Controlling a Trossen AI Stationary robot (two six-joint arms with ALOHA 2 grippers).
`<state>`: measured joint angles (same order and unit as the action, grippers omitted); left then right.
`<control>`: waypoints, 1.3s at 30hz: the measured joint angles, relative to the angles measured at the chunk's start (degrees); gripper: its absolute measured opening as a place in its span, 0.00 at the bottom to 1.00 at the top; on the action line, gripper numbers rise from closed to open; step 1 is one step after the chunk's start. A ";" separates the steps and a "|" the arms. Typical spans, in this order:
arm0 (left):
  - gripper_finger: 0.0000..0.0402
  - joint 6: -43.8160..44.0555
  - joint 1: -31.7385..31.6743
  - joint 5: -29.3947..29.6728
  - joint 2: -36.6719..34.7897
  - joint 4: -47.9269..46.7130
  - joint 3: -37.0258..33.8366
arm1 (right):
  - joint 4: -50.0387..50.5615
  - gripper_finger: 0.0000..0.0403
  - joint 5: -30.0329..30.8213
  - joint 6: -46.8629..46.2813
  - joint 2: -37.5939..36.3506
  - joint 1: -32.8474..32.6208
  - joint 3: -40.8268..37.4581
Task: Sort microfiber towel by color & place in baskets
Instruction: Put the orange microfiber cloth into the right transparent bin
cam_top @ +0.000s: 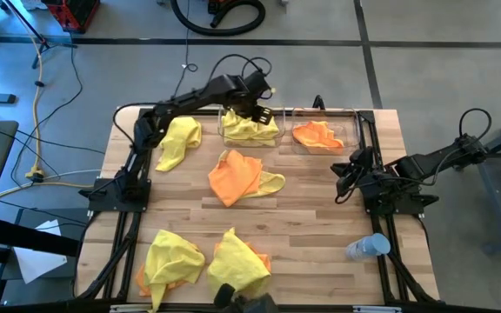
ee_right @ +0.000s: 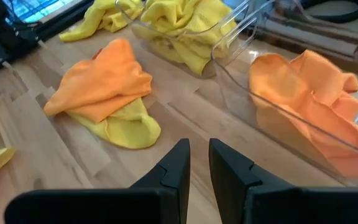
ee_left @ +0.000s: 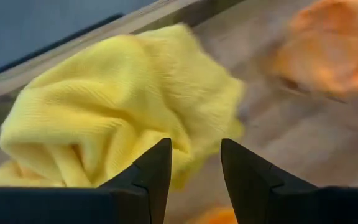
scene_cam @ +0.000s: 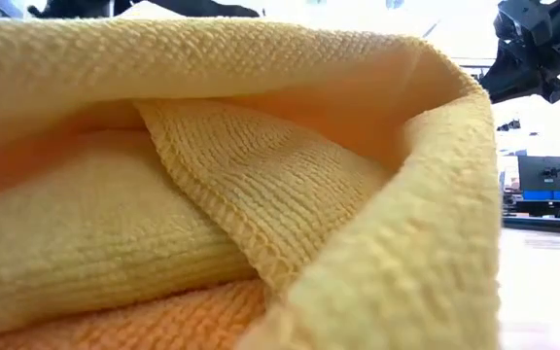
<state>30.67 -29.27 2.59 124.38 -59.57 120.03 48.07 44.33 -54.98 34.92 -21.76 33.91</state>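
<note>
Two clear baskets stand side by side at the far edge of the bench (cam_top: 320, 187): the left basket (cam_top: 227, 137) holds a yellow towel (cam_top: 249, 129), the right basket (cam_top: 353, 130) an orange towel (cam_top: 317, 135). The left tool (cam_top: 264, 114) hovers over the yellow-filled basket with its fingers apart and nothing between them, so a drop into that basket looks just finished. The right tool (cam_top: 344, 181) waits near the bench's right side, fingers close together and grasping nothing. Loose towels remain: a yellow one (cam_top: 177, 141) just left of the baskets, an orange one lying over a yellow one (cam_top: 237, 176) mid-bench, and two mixed heaps (cam_top: 207, 261) at the near edge. Sorting seems under halfway. The next move likely calls for the left tool to move back over mid-bench, near the orange-over-yellow pile.
</note>
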 joint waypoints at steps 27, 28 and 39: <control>0.32 -5.76 36.11 10.40 -4.39 0.23 -2.10 | -4.86 0.16 -2.39 5.41 0.23 0.02 0.00; 0.32 -5.99 36.53 10.99 -4.43 0.08 -2.85 | -7.06 0.17 -2.94 7.17 0.45 0.01 0.00; 0.32 -8.81 37.96 11.61 -15.27 11.17 -24.74 | -33.85 0.43 -7.99 21.60 18.18 2.28 3.74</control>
<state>21.86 8.69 14.20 109.10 -48.40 95.29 14.23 36.33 -33.37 53.09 -19.47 37.65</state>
